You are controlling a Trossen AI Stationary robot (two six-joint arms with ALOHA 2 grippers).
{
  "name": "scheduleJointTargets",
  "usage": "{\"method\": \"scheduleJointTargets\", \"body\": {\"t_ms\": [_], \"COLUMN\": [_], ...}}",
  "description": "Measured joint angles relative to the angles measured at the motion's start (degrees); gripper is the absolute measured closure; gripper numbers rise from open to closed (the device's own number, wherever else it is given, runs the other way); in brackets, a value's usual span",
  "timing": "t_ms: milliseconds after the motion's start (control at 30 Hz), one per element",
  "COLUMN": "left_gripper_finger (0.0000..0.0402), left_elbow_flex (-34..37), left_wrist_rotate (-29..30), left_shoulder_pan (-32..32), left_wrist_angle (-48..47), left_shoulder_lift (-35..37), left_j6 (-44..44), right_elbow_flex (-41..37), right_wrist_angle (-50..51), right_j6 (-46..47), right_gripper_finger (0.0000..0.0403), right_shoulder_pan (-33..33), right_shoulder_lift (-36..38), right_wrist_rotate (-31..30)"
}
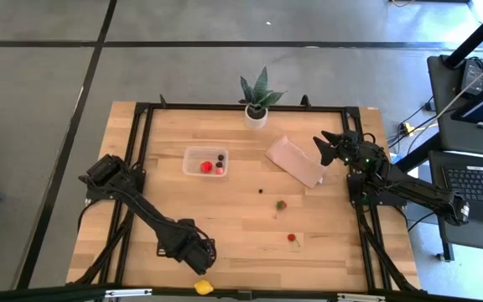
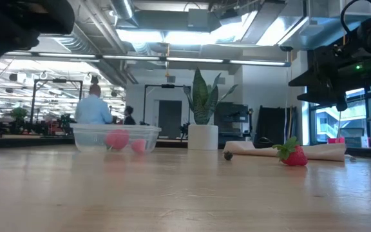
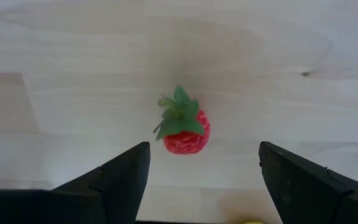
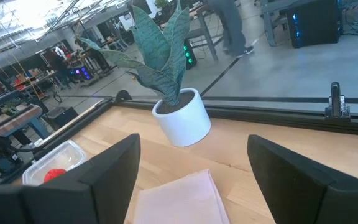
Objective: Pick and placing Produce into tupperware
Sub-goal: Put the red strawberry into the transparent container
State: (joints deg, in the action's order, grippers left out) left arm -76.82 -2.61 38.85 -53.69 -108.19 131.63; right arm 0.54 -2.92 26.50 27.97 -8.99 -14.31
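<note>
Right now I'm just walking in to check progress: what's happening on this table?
The left gripper hangs open above a strawberry, not gripping it. The clear tupperware already holds red and dark pieces. Two more strawberries, a small dark berry and a lemon lie loose. The right gripper waits open beside the potted plant.

Two dark six-joint arms, matte black, boxy segments. Left gripper point(image 3: 201, 177): two flat black wedge-shaped fingers. Right gripper point(image 4: 191, 171): identical.
</note>
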Motion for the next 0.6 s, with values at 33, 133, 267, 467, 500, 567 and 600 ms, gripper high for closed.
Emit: {"method": "scheduleJointTargets", "body": {"t_ms": [33, 133, 267, 467, 500, 567, 600], "left_gripper_finger": [0.0111, 0.0111, 0.0111, 0.0111, 0.0111, 0.0111, 0.0111], "left_elbow_flex": [-0.02, -0.01, 0.00, -0.04, -0.04, -0.04, -0.04], "left_wrist_rotate": [-0.11, -0.18, -0.77, -3.00, -3.00, -2.97, -2.98], "left_shoulder_pan": [0.00, 0.14, 0.17, 0.17, 0.17, 0.17, 0.17], "left_wrist_angle": [0.01, -0.42, -0.04, 0.87, 0.93, 1.00, 0.89], "left_shoulder_lift": [-0.18, -0.53, -1.79, -5.02, -5.46, -5.85, -5.85], "left_j6": [0.02, 0.00, -0.15, -0.20, -0.20, -0.20, -0.20], "right_elbow_flex": [0.00, 0.00, 0.00, 0.00, 0.00, 0.00, 0.00], "right_wrist_angle": [0.00, 0.00, 0.00, 0.00, 0.00, 0.00, 0.00], "right_j6": [-0.02, -0.04, -0.20, -1.53, -1.54, -1.53, -1.53], "right_gripper_finger": [0.0106, 0.0106, 0.0106, 0.0106, 0.0106, 0.0106, 0.0106], "right_shoulder_pan": [-0.02, -0.01, -0.02, -0.01, -0.02, -0.02, -0.02], "right_shoulder_lift": [0.00, 0.00, 0.00, 0.00, 0.00, 0.00, 0.00], "right_wrist_rotate": [0.00, 0.00, 0.00, -0.01, -0.02, -0.02, -0.02]}}
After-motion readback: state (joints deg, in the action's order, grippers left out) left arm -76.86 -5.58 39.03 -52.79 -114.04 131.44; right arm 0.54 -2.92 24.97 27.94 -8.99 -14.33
